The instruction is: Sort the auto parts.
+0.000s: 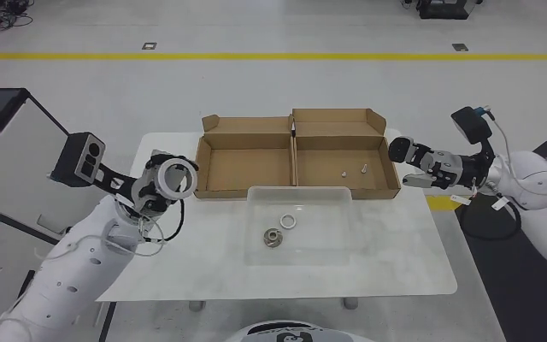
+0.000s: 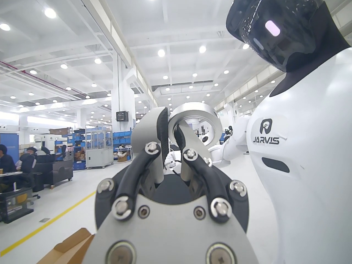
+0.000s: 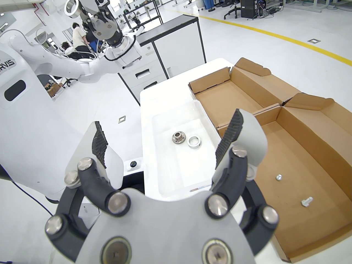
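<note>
The left gripper (image 1: 164,183) (image 2: 172,127) (image 3: 79,9) pinches a big metal ring (image 1: 177,177) (image 2: 211,116) (image 3: 66,8) by its wall, one finger inside the bore and the other outside, and holds it up in the air over the worktop's (image 1: 402,256) left edge, just beside the left box's (image 1: 244,171) (image 3: 228,94) outer end. The right gripper (image 1: 407,164) (image 3: 169,122) has its fingers spread wide with nothing between them. It sits past the worktop's right edge, near the outer end of the right box (image 1: 333,167) (image 3: 297,152), and is aimed back across the boxes. The two open cardboard boxes stand side by side, touching, along the worktop's far edge with their lids folded back. The left box's floor is bare cardboard. The right one holds two small bolts, one (image 1: 362,168) (image 3: 307,201) closer to its right end and the other (image 1: 344,173) (image 3: 278,177) just beside it, both lying apart from the walls. A clear tray (image 1: 299,191) (image 3: 154,127) sits against the boxes' near sides, about midway between the worktop's left and right edges. It holds a flanged hub (image 1: 272,238) (image 3: 178,137) and a small ring (image 1: 290,221) (image 3: 194,141) (the two lie close together, and from the right wrist they look to be touching or nearly so), the ring on the side toward the boxes.
</note>
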